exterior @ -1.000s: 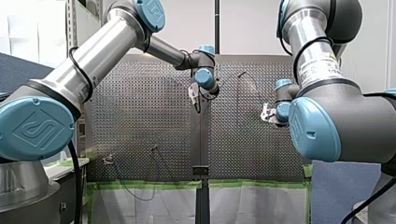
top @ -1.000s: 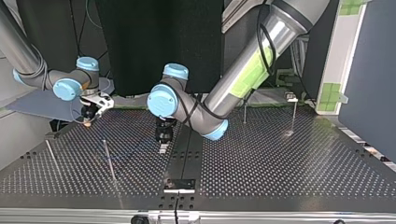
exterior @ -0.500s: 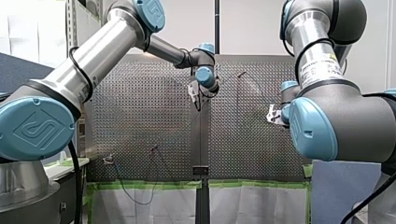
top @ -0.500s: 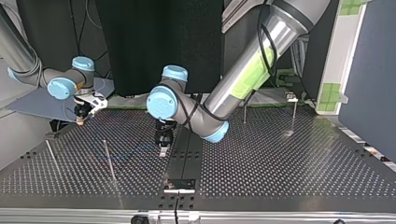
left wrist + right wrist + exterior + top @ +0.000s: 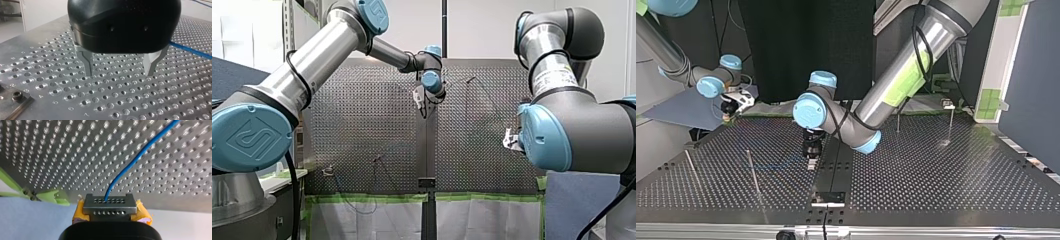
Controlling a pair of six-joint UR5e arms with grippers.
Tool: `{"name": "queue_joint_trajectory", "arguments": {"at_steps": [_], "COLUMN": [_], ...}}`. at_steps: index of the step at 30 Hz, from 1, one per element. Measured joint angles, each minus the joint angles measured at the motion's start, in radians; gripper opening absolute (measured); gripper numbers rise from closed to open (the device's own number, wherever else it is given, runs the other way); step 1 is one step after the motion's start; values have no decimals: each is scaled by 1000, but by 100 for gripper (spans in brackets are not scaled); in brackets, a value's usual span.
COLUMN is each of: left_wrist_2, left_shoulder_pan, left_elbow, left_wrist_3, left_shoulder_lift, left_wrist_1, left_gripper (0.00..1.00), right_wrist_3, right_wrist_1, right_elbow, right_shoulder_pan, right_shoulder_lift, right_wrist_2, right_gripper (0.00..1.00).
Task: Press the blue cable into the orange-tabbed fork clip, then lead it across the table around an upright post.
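Right wrist view sets our right gripper [image 5: 110, 203] nearest, with its yellow pads [image 5: 80, 216] on either side of a grey metal block that the thin blue cable [image 5: 140, 155] comes out of. The cable runs out from between the pads and away over the perforated metal table [image 5: 62, 157]. We judge this grip is meant to carry the loose end and keep the run lightly taut while it is steered.

In the left wrist view our black left gripper [image 5: 119, 72] hangs low over the holes. Its metal fingers [image 5: 87, 62] are spread with nothing between them, and the cable passes just beside it, not inside. That reads as a helper poised to pin or press the line, not yet engaged.

In the top view a thin upright metal post [image 5: 752, 172] stands nearest. The cable crosses the table beyond it, near the left gripper, and the right gripper sits furthest off at the table's far edge. We cannot make out the orange-tabbed fork clip, so we cannot tell whether the cable is seated in it.
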State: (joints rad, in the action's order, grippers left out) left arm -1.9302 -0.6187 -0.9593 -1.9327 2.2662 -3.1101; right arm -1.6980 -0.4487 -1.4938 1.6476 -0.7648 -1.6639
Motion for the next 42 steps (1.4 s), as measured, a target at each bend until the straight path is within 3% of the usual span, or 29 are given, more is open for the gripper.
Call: {"name": "queue_joint_trajectory", "arguments": {"at_steps": [7, 16, 29, 42], "left_wrist_2": [-4, -11, 2, 1], "left_shoulder_pan": [1, 2, -4, -5], "left_elbow": [0, 0, 1, 1], "left_wrist_3": [-1, 0, 3, 1], "left_shoulder_lift": [0, 0, -1, -2], "left_wrist_1": [1, -2, -2, -4], "left_gripper": [100, 100, 100, 100], "right_wrist_3": [19, 14, 12, -15], "right_wrist_1": [-39, -59, -65, -83], "right_elbow": [-10, -12, -12, -12], "right_shoulder_pan": [-23, -35, -37, -49], "right_shoulder_lift": [14, 68, 74, 106], "right_wrist_2": [3, 13, 27, 42], "right_gripper": [0, 0, 0, 0]}}
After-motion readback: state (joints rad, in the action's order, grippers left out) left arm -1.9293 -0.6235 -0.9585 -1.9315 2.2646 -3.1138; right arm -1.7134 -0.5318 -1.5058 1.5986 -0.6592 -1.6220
